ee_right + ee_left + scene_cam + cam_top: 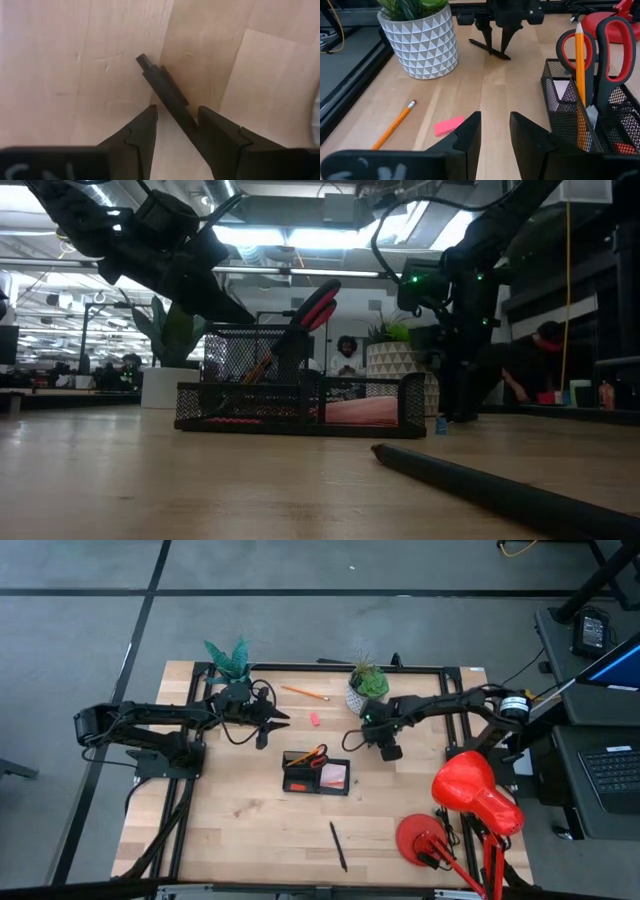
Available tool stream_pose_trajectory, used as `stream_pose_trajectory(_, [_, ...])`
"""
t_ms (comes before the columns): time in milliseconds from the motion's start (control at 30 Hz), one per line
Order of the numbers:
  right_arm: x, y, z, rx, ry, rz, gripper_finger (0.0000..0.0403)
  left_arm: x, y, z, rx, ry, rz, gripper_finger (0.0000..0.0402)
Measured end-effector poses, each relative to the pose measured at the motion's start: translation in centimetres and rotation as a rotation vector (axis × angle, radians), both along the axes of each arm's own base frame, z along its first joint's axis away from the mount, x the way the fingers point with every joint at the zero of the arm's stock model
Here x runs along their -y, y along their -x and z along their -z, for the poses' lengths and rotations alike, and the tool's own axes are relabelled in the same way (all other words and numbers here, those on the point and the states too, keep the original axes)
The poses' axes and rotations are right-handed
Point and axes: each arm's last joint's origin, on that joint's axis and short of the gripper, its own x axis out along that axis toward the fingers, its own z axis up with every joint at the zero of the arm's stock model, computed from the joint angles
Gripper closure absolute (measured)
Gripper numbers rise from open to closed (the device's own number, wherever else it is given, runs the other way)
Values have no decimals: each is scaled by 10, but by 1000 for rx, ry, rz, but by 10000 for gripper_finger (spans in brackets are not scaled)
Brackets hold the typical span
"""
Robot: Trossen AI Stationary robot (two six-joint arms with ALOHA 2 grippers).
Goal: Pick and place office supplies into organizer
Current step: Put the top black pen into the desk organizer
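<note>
Right hand astride a dark pen on the table.

The right hand (176, 131) stood parted, its blunt black fingers (142, 132) flanking a slim, stepped dark pen (167, 92) lying on pale wood-grain table (60, 75). The left hand (495, 137) hovered open near a flat pink eraser (448, 125). Nearby, the black mesh organizer (316, 780) held red-handled scissors (605, 50) upright.

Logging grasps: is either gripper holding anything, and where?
The right gripper straddles a dark pen near one end; it is part open, not closed on it. The left gripper holds nothing.
</note>
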Motion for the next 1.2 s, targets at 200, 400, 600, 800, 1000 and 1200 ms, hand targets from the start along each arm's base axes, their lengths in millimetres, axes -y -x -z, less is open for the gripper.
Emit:
stream_pose_trajectory(200, [12, 7, 1, -1, -82, 46, 256, -2, 0, -1, 3, -3, -55, 304])
stream_pose_trajectory(400, [16, 10, 2, -9, -106, 60, 257, -2, 0, -1, 5, 15, -92, 304])
stream_pose_trajectory(600, [14, 10, 2, -12, -113, 104, 296, -2, -1, -2, 20, 8, -90, 304])
stream_pose_trajectory(800, [14, 9, 2, -5, -131, 213, 357, -2, -1, -2, 19, 9, -89, 304])
stream_pose_trajectory(1000, [11, 5, 2, 22, -142, 308, 386, -2, -1, -2, 15, -22, -74, 304])
stream_pose_trajectory(1200, [6, 0, 1, 51, -151, 414, 386, -2, -1, -2, 7, -69, -54, 304])
